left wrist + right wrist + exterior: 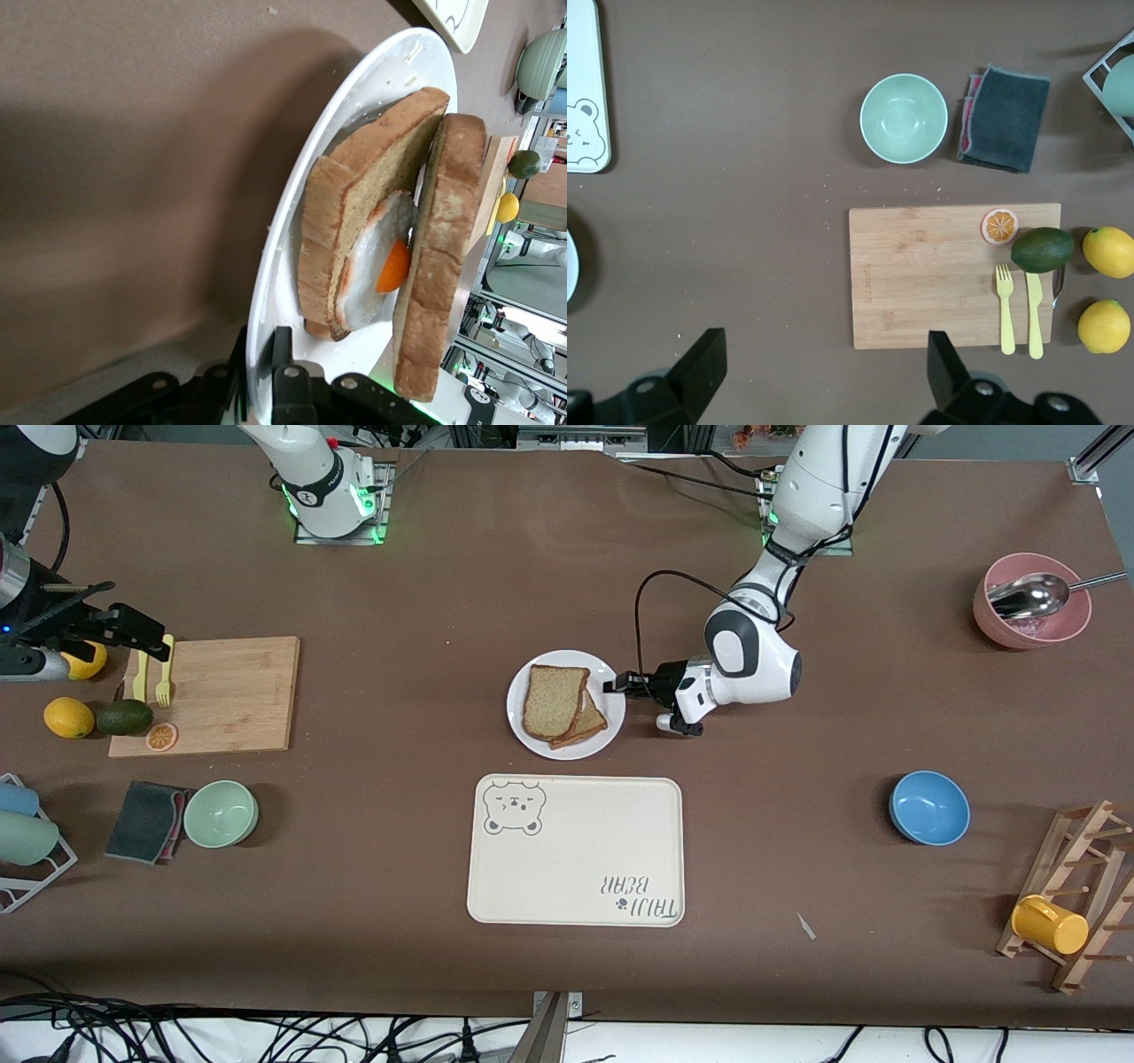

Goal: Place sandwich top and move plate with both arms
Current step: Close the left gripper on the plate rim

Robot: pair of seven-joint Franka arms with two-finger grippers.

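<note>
Sandwich top point(554, 699) lies askew on egg slice point(376, 266), on plate point(523, 726) at tabletop centre. Left gripper point(620, 684) clenched on plate rim at 3 o'clock, for carrying. Right gripper point(819, 376) released, waits over cutting board point(213, 691).
</note>
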